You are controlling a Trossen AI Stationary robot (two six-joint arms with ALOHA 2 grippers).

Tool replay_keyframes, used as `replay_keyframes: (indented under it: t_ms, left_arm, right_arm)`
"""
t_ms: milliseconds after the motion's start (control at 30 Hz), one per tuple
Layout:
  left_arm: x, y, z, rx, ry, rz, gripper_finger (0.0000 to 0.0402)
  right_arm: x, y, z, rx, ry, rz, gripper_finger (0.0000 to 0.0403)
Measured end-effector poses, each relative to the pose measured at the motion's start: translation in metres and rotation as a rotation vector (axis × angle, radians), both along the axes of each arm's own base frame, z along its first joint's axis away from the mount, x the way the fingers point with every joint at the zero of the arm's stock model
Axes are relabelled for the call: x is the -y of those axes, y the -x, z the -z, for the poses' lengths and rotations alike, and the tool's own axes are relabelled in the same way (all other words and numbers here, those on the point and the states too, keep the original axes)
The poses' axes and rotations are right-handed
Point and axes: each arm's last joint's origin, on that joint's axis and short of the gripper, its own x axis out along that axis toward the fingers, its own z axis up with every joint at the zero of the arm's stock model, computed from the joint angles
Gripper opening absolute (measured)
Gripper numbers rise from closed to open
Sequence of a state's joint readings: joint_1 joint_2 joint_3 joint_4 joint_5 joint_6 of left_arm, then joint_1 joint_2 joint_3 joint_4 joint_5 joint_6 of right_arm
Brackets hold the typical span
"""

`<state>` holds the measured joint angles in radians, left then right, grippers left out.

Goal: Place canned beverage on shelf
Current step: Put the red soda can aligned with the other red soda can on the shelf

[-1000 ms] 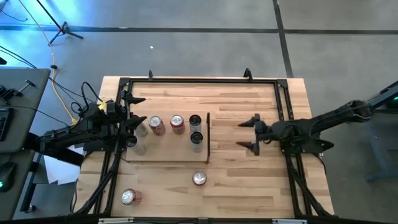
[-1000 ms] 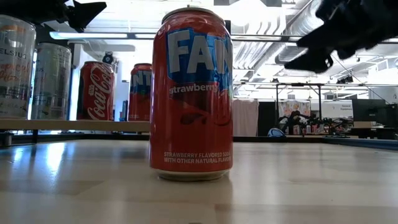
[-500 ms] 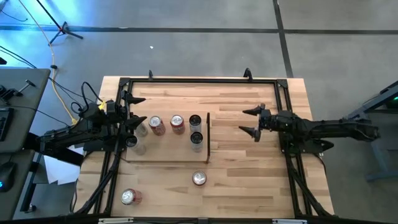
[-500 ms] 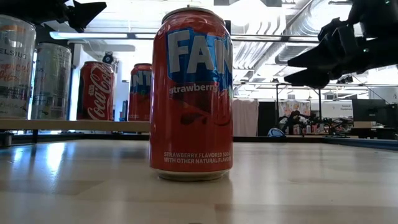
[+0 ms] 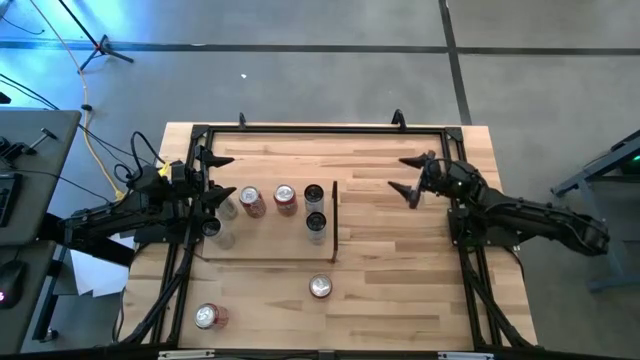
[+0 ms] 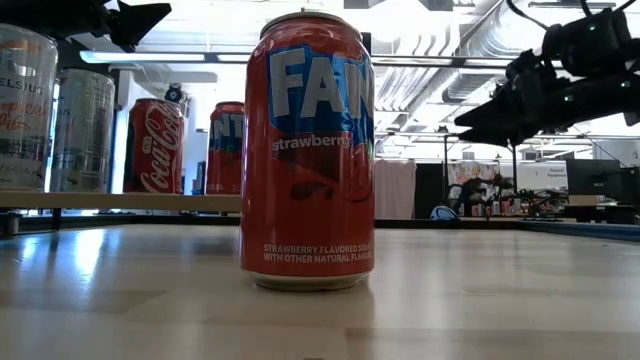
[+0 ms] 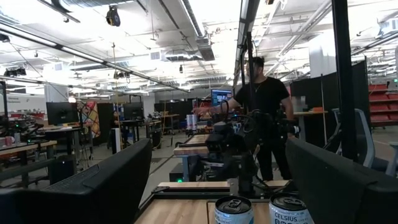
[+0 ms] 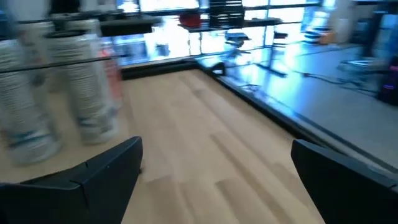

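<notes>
On the tabletop (image 5: 400,260) the shelf (image 5: 265,247) lies left of centre, its dark upright strip (image 5: 334,220) along the short edge facing the right arm. Six cans stand on the shelf: two pale cans (image 5: 225,205) at its left end, a Coca-Cola can (image 5: 251,200), a red Fanta can (image 5: 285,198), and two dark-topped cans (image 5: 314,195) just beside the strip.

Off the shelf, near the table's front edge: a strawberry Fanta can (image 5: 320,288) standing upright, and another red can (image 5: 206,317) towards the front left corner.

Left gripper (image 5: 213,180) hovers at the shelf's left end over the pale cans, fingers spread wide, nothing between them.

Right gripper (image 5: 408,175) hangs above bare tabletop right of the strip, fingers fully apart, empty.

Left wrist view: a person (image 7: 266,118) stands in the room beyond the table.
</notes>
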<state>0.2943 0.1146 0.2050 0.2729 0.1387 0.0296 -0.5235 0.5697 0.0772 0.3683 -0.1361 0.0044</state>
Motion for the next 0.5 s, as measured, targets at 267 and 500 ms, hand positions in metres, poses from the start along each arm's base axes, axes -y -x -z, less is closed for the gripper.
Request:
replay_keyframes:
  t_ms: [267,500]
  left_arm:
    - [0.0000,0.0000,0.0000,0.000,0.000,0.000,0.0346]
    - [0.0000,0.0000,-0.0001,0.000,0.000,0.001,0.0346]
  right_arm:
    - [0.0038,0.0023,0.0024,0.059,-0.186,0.130,0.0399]
    - [0.0037,0.0026,0.0042,0.092,-0.300,0.149,0.0399]
